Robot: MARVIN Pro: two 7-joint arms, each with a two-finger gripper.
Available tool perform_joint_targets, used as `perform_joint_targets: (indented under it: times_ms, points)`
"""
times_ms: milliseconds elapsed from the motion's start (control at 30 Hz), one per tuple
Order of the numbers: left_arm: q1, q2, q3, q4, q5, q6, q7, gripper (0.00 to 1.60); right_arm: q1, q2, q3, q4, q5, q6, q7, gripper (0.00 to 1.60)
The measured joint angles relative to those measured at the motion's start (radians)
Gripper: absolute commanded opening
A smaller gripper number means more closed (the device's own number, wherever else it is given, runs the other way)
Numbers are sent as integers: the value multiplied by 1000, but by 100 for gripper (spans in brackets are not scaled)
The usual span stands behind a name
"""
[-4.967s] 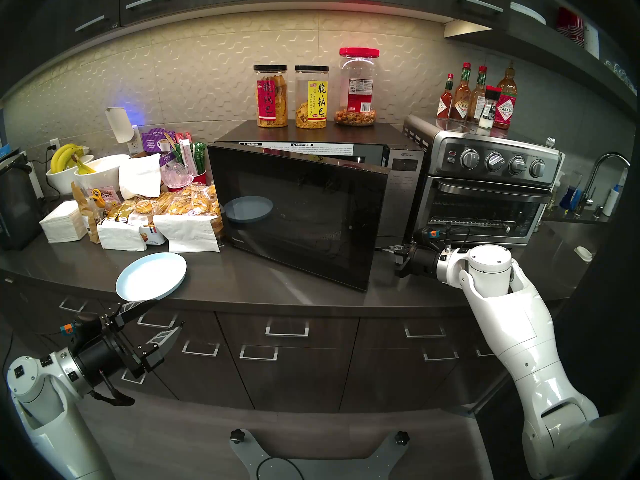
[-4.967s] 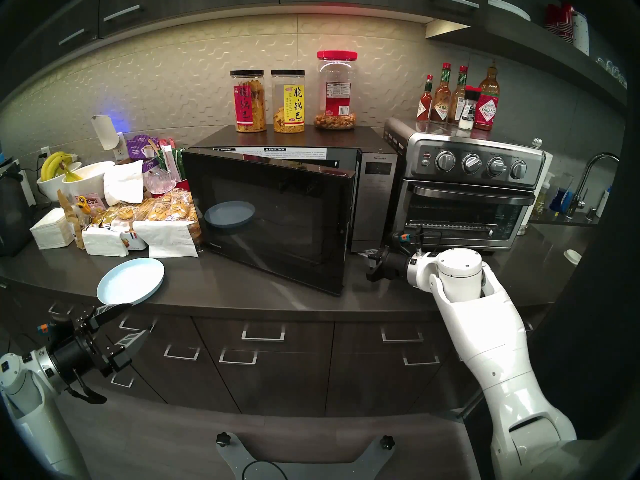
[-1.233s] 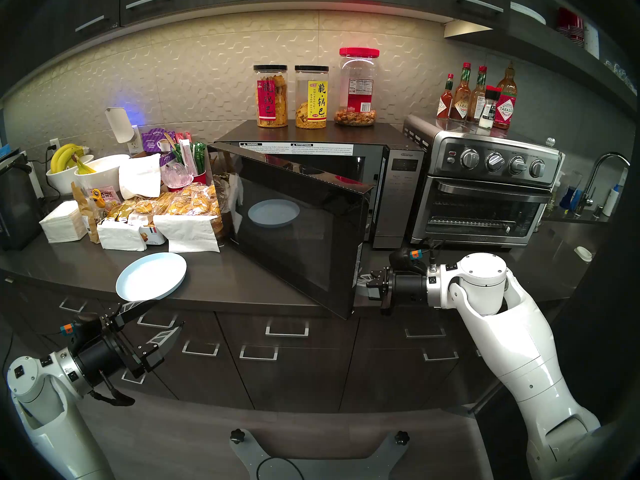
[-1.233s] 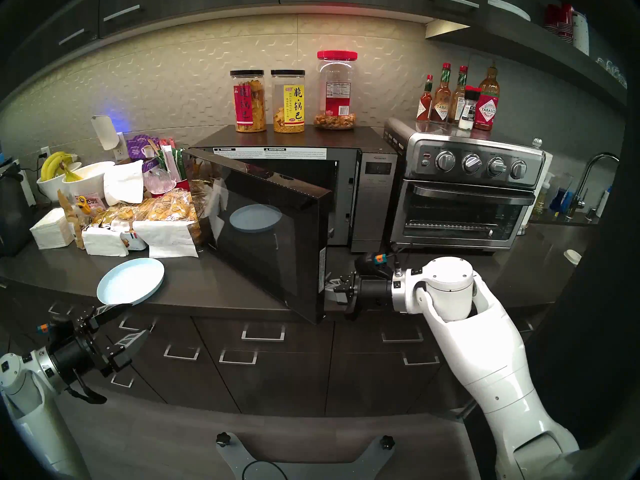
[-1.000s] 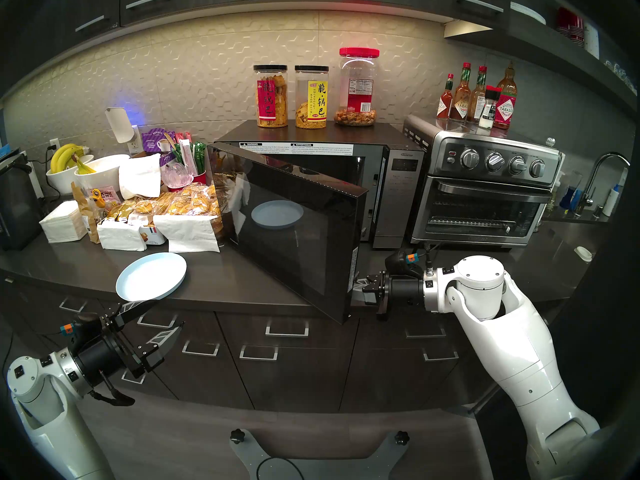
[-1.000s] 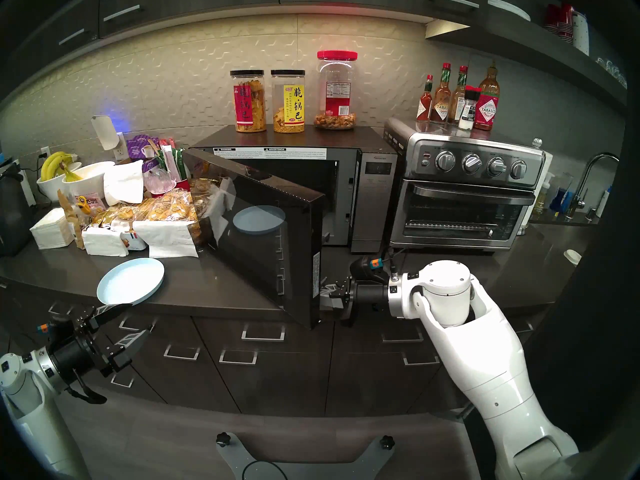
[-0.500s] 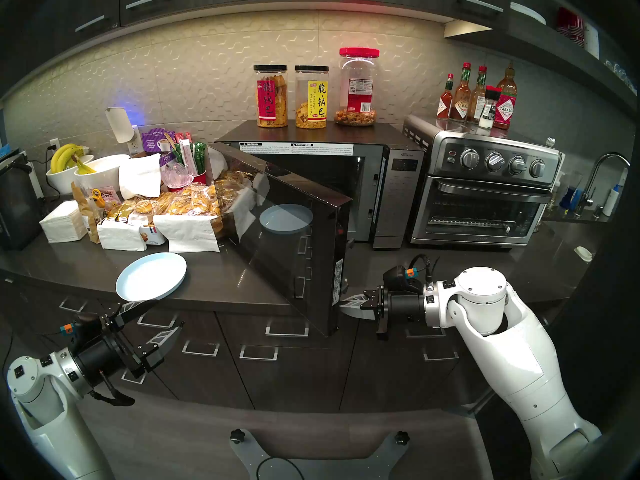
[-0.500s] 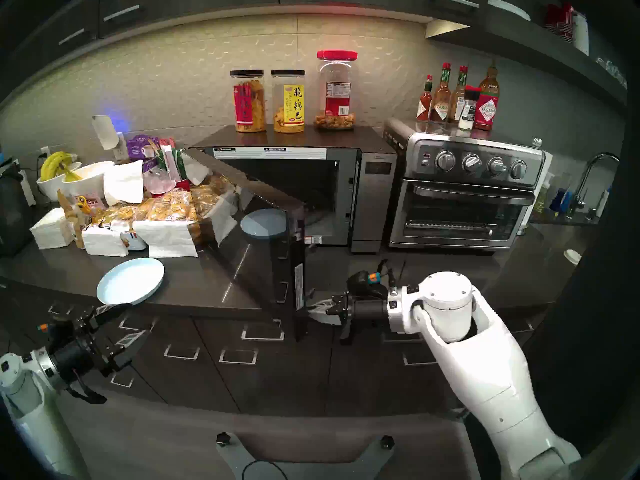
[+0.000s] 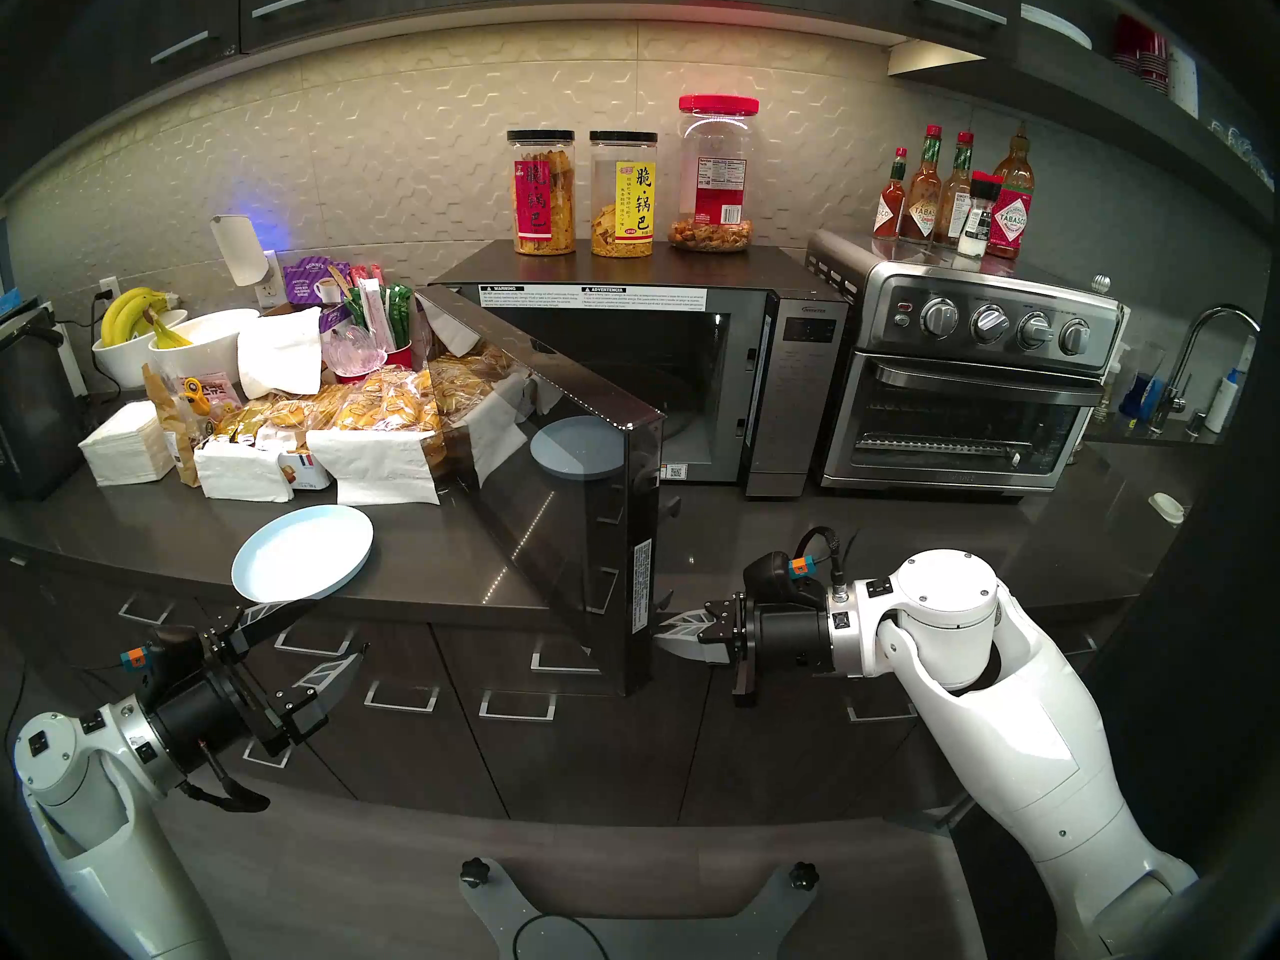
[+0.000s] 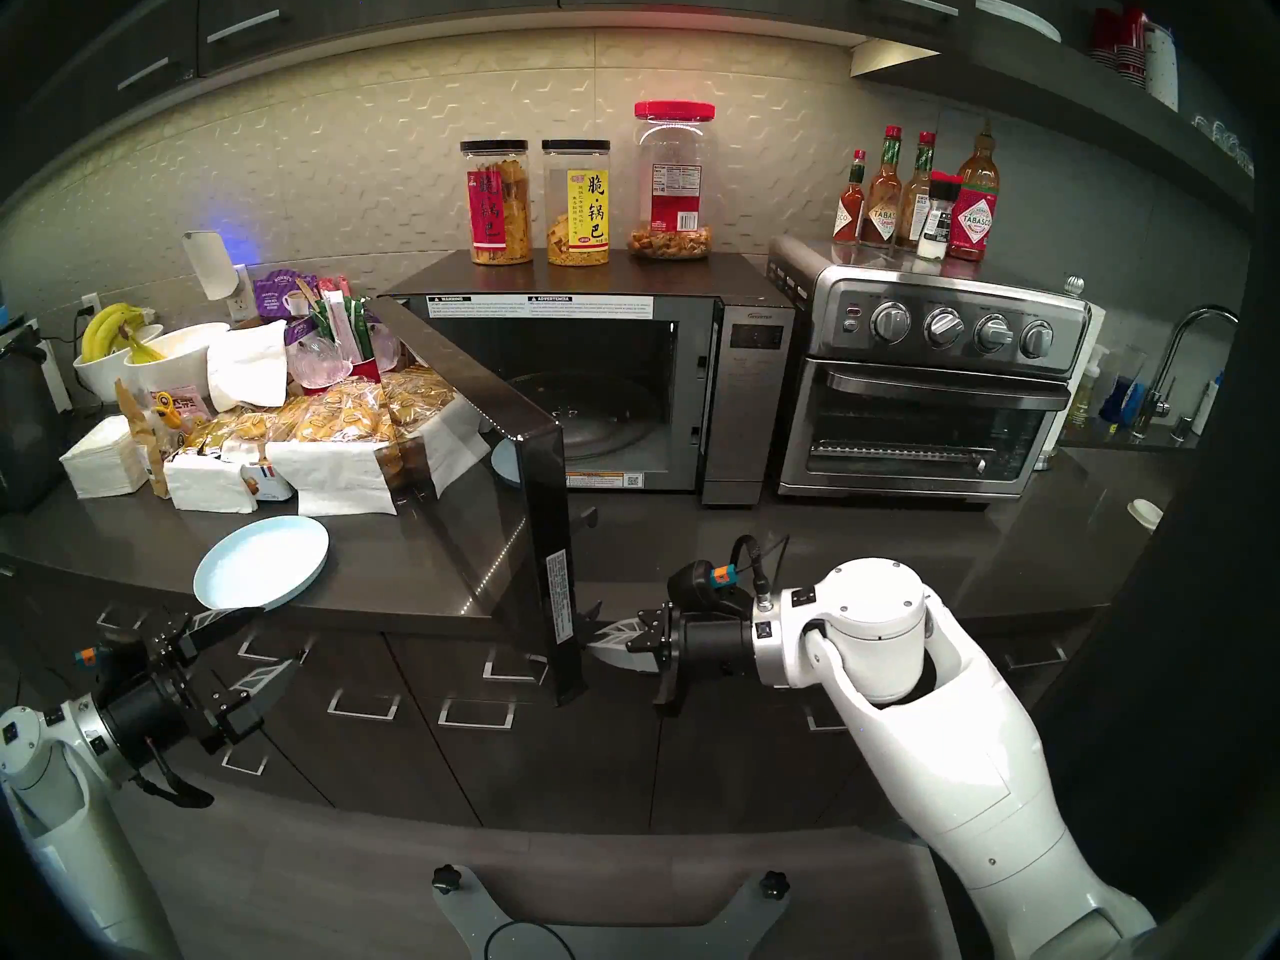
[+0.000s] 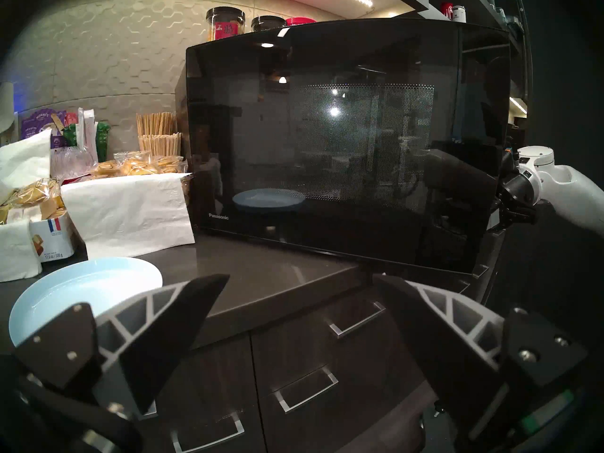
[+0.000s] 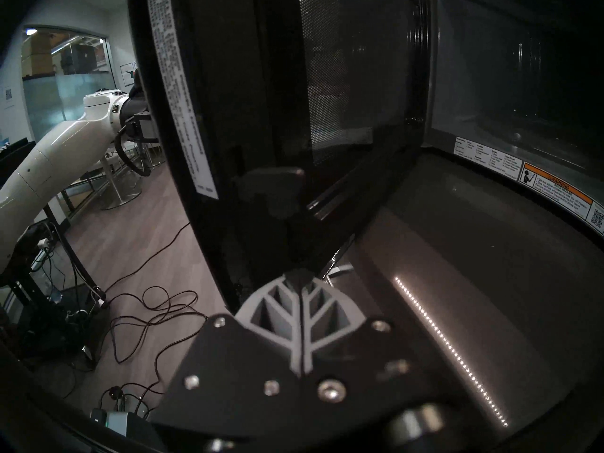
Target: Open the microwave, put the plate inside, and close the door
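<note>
The black microwave (image 9: pixel 623 266) stands at the back of the counter with its cavity (image 10: pixel 609 397) exposed. Its glass door (image 9: pixel 554 522) is swung out about square to the front, and the free edge (image 10: pixel 557 577) overhangs the counter's front. My right gripper (image 9: pixel 661 631) is shut and empty, with its tips against the inner side of the door's lower free corner (image 12: pixel 299 274). The pale blue plate (image 9: pixel 303 553) lies on the counter's front edge at the left. My left gripper (image 9: pixel 338 627) hangs open just below and in front of it, one finger by the rim (image 11: pixel 81 285).
A steel toaster oven (image 9: pixel 970 383) stands right of the microwave with sauce bottles (image 9: pixel 956 196) on top. Three snack jars (image 9: pixel 623 196) sit on the microwave. Snack packets and napkins (image 9: pixel 374 411) and banana bowls (image 9: pixel 145 328) crowd the left. Drawers (image 9: pixel 575 661) run below the counter.
My right gripper has moved left and toward me with the door's free edge. The door has swung from half open to about a right angle. Left arm and plate have not moved.
</note>
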Motion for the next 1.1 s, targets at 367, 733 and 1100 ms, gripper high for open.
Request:
perform_joint_targets:
  times_ms: [367,733,1100]
  points:
    - [0,0,0,0,0,0,0,160,1,-9,-36,-22,-10,17,-18,0]
    - [0,0,0,0,0,0,0,160,14,-21,-80,-25,-24,24,-34,0]
    - [0,0,0,0,0,0,0,160,24,-41,-145,-42,-46,44,-55,0]
